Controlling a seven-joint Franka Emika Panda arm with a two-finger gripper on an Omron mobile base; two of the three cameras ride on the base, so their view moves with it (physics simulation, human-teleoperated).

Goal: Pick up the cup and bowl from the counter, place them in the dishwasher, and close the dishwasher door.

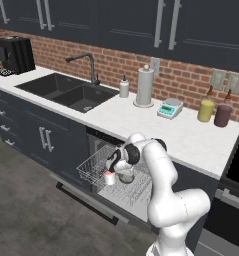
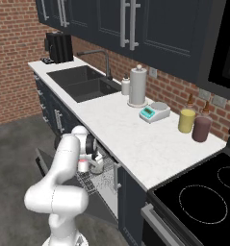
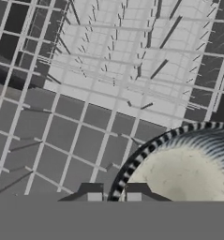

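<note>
The dishwasher door (image 1: 89, 199) lies dropped open, and the silver wire rack (image 1: 93, 167) is pulled out over it below the white counter (image 1: 141, 122). My arm bends down into the rack. The gripper (image 3: 114, 197) is shut on the black-and-white rim of the cream bowl (image 3: 188, 178), which hangs just over the rack wires. From the left base view the bowl (image 1: 126, 176) sits under my hand, with the small white cup (image 1: 109, 177) with a red inside right beside it in the rack. The right base view has the cup (image 2: 83, 166) and the bowl (image 2: 96, 167) side by side.
On the counter stand a paper towel roll (image 1: 145, 86), a small scale (image 1: 170, 108), a yellow canister (image 1: 206, 110), a maroon canister (image 1: 223, 115) and a soap bottle (image 1: 124, 87). A sink (image 1: 66, 90) lies left, a black stove (image 2: 203, 197) right.
</note>
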